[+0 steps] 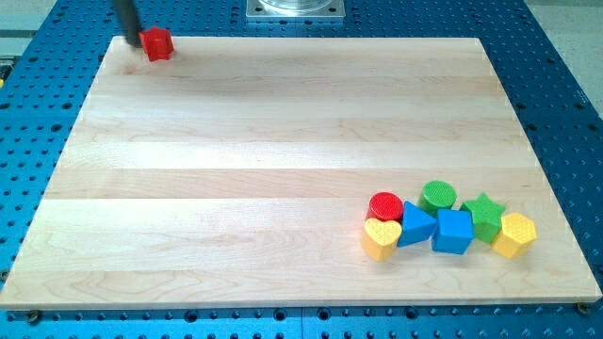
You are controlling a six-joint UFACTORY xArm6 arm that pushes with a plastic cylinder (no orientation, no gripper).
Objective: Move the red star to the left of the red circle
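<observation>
Camera view: you've got my tip (pixel 133 40) touching the red star's (pixel 157 43) left side, at the wooden board's (pixel 283 141) top-left corner. It's a bare rod, no jaws, nothing held. The red circle (pixel 384 204) sits well apart, near the board's bottom-right corner, clustered with yellow heart (pixel 381 238), blue triangle (pixel 415 226), blue cube (pixel 453 231), green circle (pixel 438 196), green star (pixel 484 214), yellow hexagon (pixel 514 234).

The view's top cuts off the rod (pixel 125 17); my tip (pixel 134 43) perhaps touches the red star (pixel 157 43).

A pale wooden board (pixel 283 141) lies on a blue perforated table (pixel 565 113); a grey metal plate (pixel 296 8) sits at the view's top.
</observation>
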